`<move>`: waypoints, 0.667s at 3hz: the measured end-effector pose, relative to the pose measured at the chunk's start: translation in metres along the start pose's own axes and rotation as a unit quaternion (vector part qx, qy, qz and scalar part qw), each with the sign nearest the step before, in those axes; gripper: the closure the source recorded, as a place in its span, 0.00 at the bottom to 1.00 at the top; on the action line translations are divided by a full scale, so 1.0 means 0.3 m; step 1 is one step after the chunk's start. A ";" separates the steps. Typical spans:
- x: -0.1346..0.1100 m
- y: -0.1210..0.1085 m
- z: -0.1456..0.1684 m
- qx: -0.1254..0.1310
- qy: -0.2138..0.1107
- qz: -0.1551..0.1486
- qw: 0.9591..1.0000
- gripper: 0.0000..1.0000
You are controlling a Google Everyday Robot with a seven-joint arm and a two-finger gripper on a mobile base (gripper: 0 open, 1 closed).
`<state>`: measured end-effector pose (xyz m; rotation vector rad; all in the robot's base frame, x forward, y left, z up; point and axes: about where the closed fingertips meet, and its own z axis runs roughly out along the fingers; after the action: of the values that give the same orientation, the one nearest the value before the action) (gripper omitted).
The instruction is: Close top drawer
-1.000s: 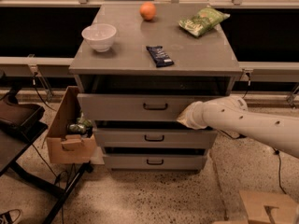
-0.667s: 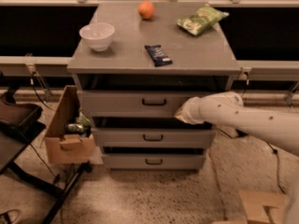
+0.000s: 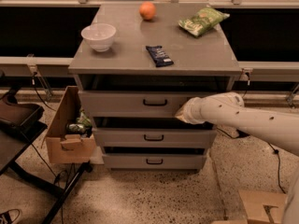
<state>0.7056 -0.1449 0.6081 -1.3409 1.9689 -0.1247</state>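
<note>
**While the top drawer (image 3: 117, 104) stands a little out, the tool (image 3: 181, 115) is at its front**

Where the grey cabinet shows its 3 drawers, the top drawer is the highest and widest. Its front sits forward of the frame, with a dark gap between it and the surface (image 3: 121, 59) above. Its dark loop handle (image 3: 155, 102) is at mid-front. The white arm (image 3: 243, 120) reaches in from the right, and the tool at its end lies against the drawer front, just right of the handle and near the lower edge. Whether the tool is wide or narrow cannot be told from this angle.

Below it, the middle drawer (image 3: 121, 137) and the bottom drawer (image 3: 126, 161) each show a smaller handle. On the surface rest a white bowl (image 3: 98, 35) at the left, an orange (image 3: 147, 10) at the back, a green snack bag (image 3: 202, 20) at the back right, and a dark wrapped bar (image 3: 159, 55) near the middle. A cardboard box (image 3: 60, 139) stands on the floor, just beside the cabinet's left side.
</note>
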 end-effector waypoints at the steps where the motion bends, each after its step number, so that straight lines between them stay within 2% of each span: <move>1: -0.009 0.031 -0.006 -0.011 -0.002 -0.002 1.000 1.00; 2: -0.015 0.127 -0.070 -0.047 -0.003 -0.012 0.999 1.00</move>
<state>0.6644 -0.1304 0.6081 -1.4243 1.9745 -0.0404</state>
